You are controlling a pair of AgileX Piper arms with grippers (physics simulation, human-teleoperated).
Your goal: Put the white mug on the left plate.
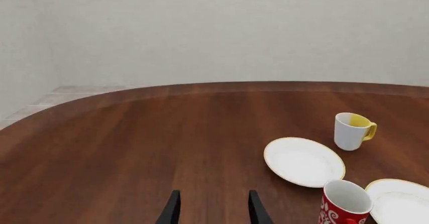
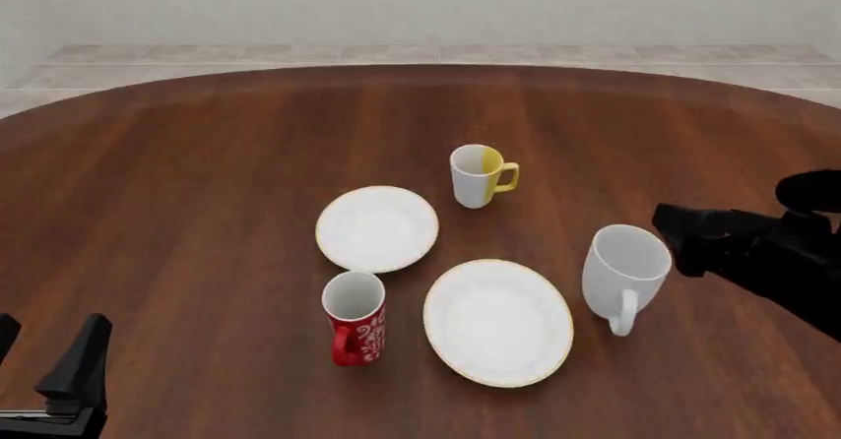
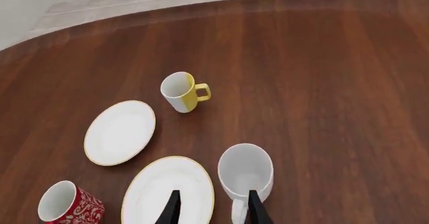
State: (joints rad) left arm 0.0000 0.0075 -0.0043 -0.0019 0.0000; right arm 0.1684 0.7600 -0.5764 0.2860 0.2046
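Right tool (image 3: 211,208) hovers open, holding nothing, beside the white mug (image 2: 625,269), which stands on the bench (image 2: 197,213) right of the oval plate (image 2: 498,321), apart from the left plate (image 2: 377,227).

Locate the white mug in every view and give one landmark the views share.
Front view: white mug right of the oval plate, beside the right tool.
Right wrist view: white mug just ahead of the fingertips.
Left wrist view: not in it.
Shared landmark: white-and-yellow mug.
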